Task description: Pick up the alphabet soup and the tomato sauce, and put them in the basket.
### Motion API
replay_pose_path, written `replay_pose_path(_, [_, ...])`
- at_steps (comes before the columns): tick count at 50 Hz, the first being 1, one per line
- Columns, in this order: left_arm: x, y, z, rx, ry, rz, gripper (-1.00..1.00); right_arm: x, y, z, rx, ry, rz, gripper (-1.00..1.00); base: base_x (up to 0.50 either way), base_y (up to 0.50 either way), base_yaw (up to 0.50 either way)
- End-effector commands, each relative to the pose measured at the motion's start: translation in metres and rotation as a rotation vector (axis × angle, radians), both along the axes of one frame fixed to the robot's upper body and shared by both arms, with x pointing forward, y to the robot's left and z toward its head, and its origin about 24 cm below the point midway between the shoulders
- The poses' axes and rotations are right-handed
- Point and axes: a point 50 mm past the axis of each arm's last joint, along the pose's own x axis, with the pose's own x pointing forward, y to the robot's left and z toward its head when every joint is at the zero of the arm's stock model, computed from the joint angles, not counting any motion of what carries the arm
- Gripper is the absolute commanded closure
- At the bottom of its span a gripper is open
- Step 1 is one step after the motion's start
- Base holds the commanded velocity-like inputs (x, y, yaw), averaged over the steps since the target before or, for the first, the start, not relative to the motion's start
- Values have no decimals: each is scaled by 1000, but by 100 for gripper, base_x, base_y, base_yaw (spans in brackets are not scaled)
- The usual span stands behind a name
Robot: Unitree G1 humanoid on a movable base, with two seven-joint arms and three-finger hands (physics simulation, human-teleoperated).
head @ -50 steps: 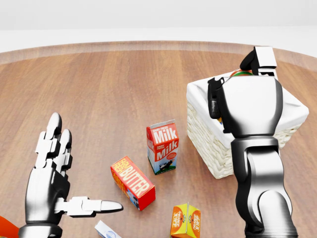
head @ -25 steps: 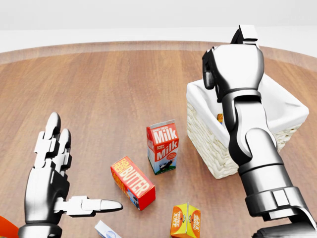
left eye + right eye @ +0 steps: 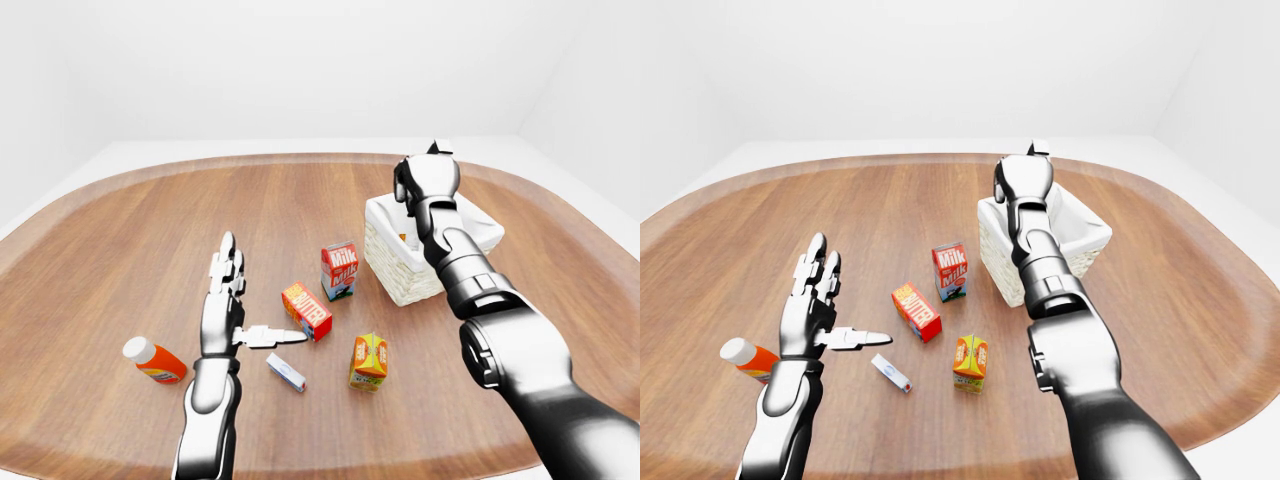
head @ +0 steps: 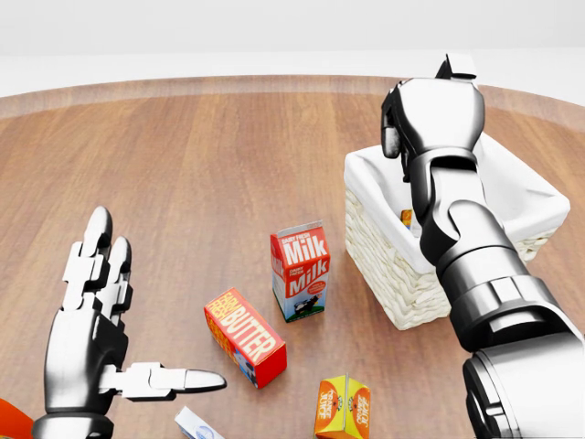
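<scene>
The white wicker basket (image 4: 384, 265) with a white lining stands right of centre on the wooden table. My right hand (image 4: 434, 105) hovers over its near-left corner with its back to the camera; its fingers stand loose and nothing shows in them. A small orange piece of a thing (image 4: 406, 218) shows inside the basket beside my forearm; I cannot tell which can it is. No can shows on the table. My left hand (image 4: 137, 320) is open and empty at the lower left, fingers spread and thumb pointing right.
A milk carton (image 4: 300, 270), a butter box (image 4: 244, 336), an orange juice carton (image 4: 343, 409) and a small white box (image 4: 196, 425) lie left of and below the basket. An orange bottle with a white cap (image 3: 155, 362) lies left of my left hand.
My right hand has risen above the basket. The red-and-green thing it held no longer shows in it, and an orange piece now shows inside the basket. The left hand has not moved.
</scene>
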Motion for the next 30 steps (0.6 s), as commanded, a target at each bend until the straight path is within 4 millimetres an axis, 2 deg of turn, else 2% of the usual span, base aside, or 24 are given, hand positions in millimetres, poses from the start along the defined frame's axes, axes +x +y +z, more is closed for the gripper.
replay_pose_path(1, [-1,0,0,-2,1,-4,-100,3,1,4,-29,-4,-13,100,0,0,0])
replay_pose_path(8, [0,0,-2,0,8,-5,-100,4,-4,2,-108,37,-20,100,0,0,0])
replay_pose_path(17, [0,-1,-3,3,11,-5,-100,1,-13,-15,-116,81,-42,100,0,0,0])
replay_pose_path(30, [2,0,0,3,-1,1,-100,1,-16,-17,-92,141,-48,100,0,0,0])
